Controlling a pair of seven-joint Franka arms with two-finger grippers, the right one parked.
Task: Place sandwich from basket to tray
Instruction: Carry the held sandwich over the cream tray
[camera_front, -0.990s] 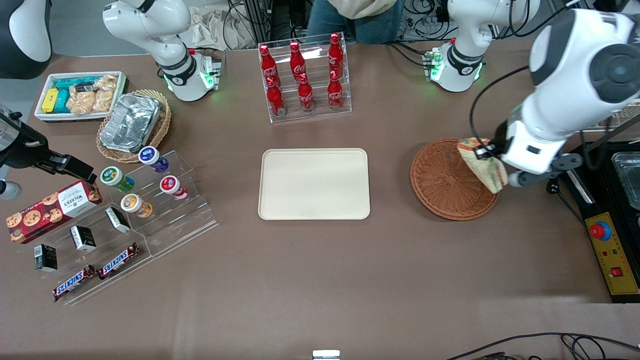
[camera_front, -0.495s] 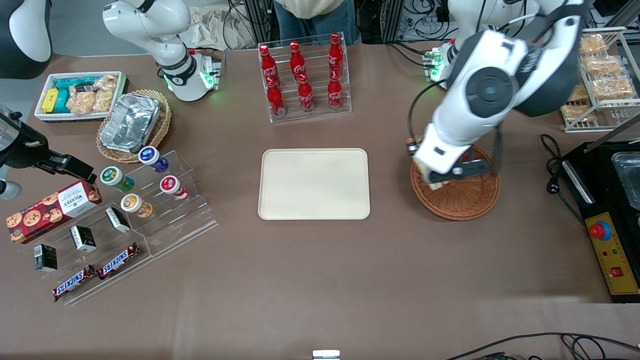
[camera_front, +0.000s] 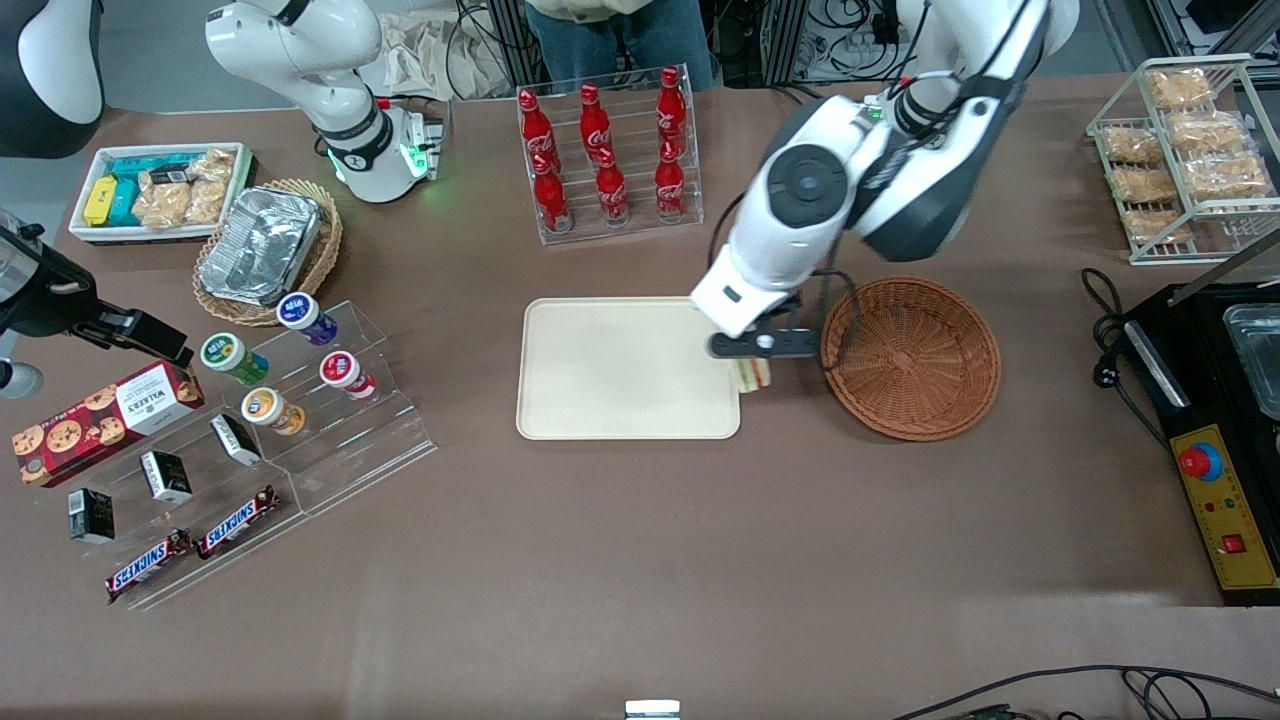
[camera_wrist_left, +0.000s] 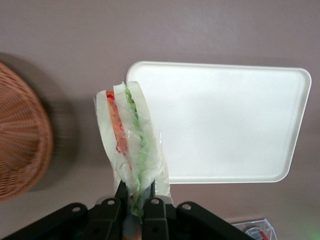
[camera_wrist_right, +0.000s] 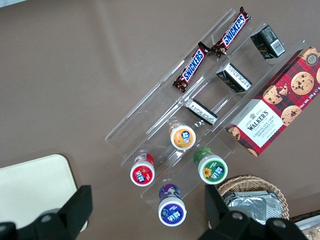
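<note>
One sandwich (camera_wrist_left: 131, 145) clamped upright between the gripper (camera_wrist_left: 134, 200) jaws, above the tray (camera_front: 620, 400) edge.

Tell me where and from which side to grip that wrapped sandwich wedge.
Grip the sandwich as the gripper does now: fingers shut across one narrow end, pads on the two bread faces, the wedge's layers running away from the fingers. The flat faces suit parallel pads, and squeezing across the layers keeps them together. In the front view it hangs at the tray edge nearest the basket.
</note>
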